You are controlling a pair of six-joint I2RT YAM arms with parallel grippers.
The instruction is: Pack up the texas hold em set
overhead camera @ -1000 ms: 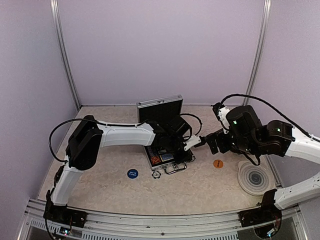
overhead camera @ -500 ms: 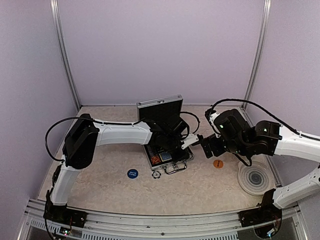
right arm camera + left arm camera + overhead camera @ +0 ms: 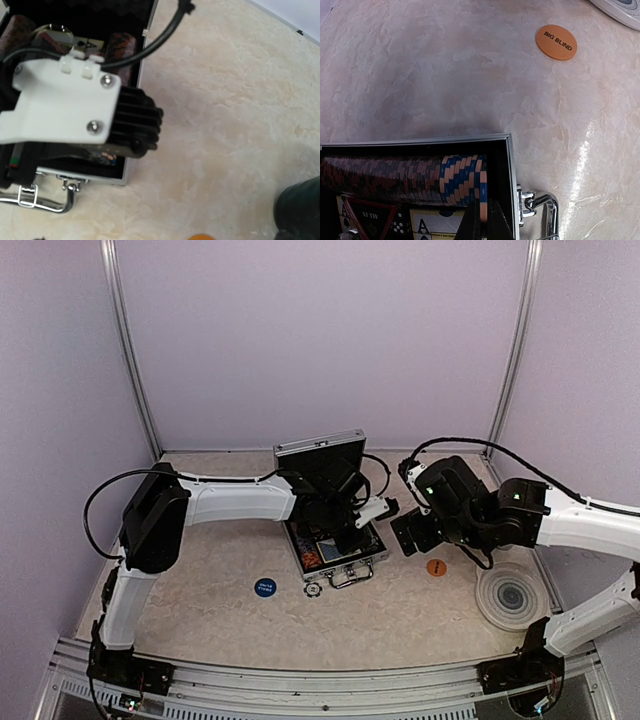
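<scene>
The silver case (image 3: 350,562) of the texas hold em set lies open at the table's middle, its lid (image 3: 320,454) upright. Inside it, a row of dark red chips ends in blue-and-orange chips (image 3: 461,179). My left gripper (image 3: 483,220) is shut on one blue-and-orange chip (image 3: 483,204), held on edge at the row's right end. A black triangle (image 3: 370,220) and an ace card (image 3: 432,226) lie below the row. My right gripper (image 3: 404,535) hovers open, holding nothing, just right of the case. One of its fingers is a dark rounded shape low right in the right wrist view.
An orange BIG BLIND button (image 3: 436,567) lies right of the case, a blue button (image 3: 265,587) and a loose chip (image 3: 313,589) in front of it. A grey ringed coaster (image 3: 510,595) sits at the right. The case handle (image 3: 546,210) sticks out forward.
My right arm has moved left, closer to the case. The left wrist has turned a little over the case, still gripping the chip.
</scene>
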